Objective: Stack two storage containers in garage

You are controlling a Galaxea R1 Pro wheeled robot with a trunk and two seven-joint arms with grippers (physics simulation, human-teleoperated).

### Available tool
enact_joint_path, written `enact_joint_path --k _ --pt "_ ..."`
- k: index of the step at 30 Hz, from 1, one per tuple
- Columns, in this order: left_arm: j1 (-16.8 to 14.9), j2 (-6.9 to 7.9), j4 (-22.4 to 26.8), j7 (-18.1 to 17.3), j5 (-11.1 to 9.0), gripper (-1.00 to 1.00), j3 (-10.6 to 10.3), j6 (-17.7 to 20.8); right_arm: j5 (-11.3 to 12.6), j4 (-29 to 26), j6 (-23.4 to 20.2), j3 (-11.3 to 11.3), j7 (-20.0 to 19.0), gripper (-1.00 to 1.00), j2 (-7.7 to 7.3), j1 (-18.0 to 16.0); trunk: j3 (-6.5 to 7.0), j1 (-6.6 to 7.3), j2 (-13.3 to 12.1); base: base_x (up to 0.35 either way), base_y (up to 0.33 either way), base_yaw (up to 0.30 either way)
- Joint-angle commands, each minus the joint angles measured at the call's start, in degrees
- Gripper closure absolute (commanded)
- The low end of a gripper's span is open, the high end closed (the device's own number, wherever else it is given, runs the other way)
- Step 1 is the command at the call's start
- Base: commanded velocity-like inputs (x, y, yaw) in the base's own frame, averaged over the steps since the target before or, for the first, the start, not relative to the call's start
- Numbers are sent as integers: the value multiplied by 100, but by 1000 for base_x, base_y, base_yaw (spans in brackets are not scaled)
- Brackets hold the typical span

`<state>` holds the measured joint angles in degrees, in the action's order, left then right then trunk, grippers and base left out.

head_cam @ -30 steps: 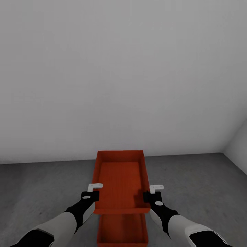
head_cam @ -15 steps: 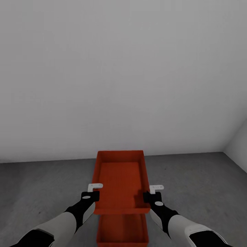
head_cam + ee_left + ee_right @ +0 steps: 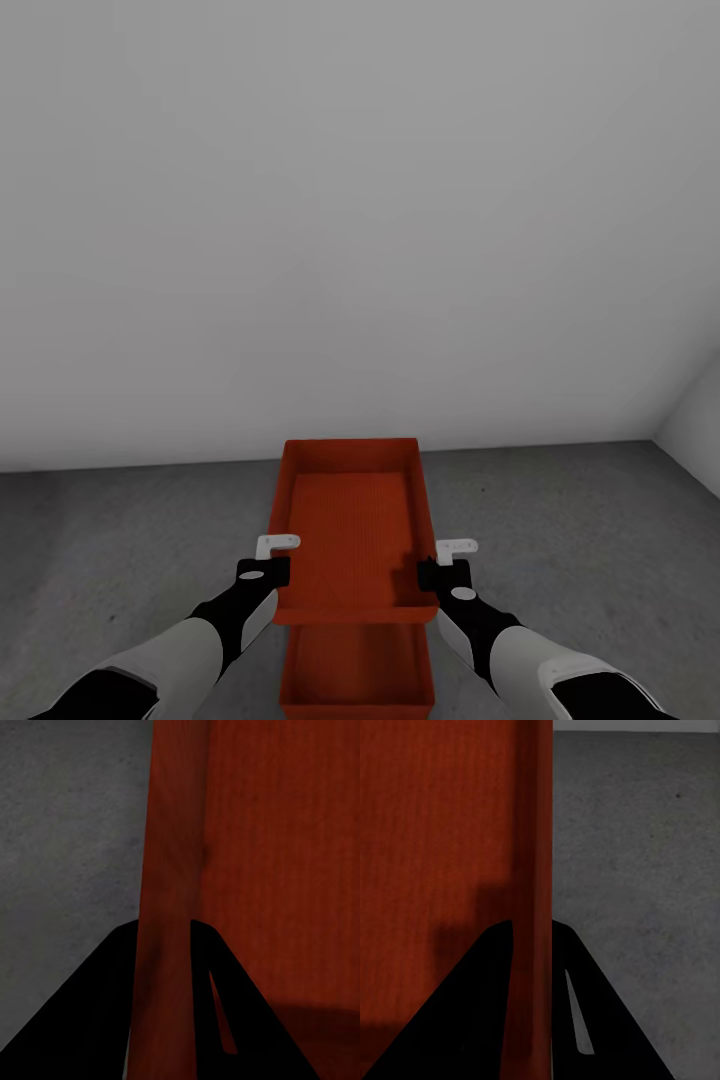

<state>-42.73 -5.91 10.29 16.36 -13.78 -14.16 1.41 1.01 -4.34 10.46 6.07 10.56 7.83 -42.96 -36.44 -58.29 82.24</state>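
Orange-red upper container (image 3: 350, 530) gripped on opposite side walls, left gripper (image 3: 272, 557) and right gripper (image 3: 448, 560) clamped shut on each, for level lowering onto lower container (image 3: 357, 670) on concrete floor (image 3: 120, 540)

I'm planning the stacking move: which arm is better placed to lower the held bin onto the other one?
Neither alone. The left tool clamps the upper orange-red plastic bin's left wall and the right tool its right wall, symmetrically. Both should lower together onto the second orange-red bin on the grey concrete floor.
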Motion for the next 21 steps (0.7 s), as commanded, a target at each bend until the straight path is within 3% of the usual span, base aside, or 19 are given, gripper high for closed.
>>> enact_joint_path --k 1,6,21 --pt "-7 3 73 69 104 100 256 -247 74 294 26 -106 465 100 -1 -1 -23 -22 44 0 0 0" --pt "-7 3 77 69 104 100 256 -247 74 294 26 -106 465 100 -1 -1 -113 -132 245 0 0 0" --pt "-7 3 70 69 99 100 261 -247 66 294 26 -106 459 100 2 -1 -131 -154 285 0 0 0"
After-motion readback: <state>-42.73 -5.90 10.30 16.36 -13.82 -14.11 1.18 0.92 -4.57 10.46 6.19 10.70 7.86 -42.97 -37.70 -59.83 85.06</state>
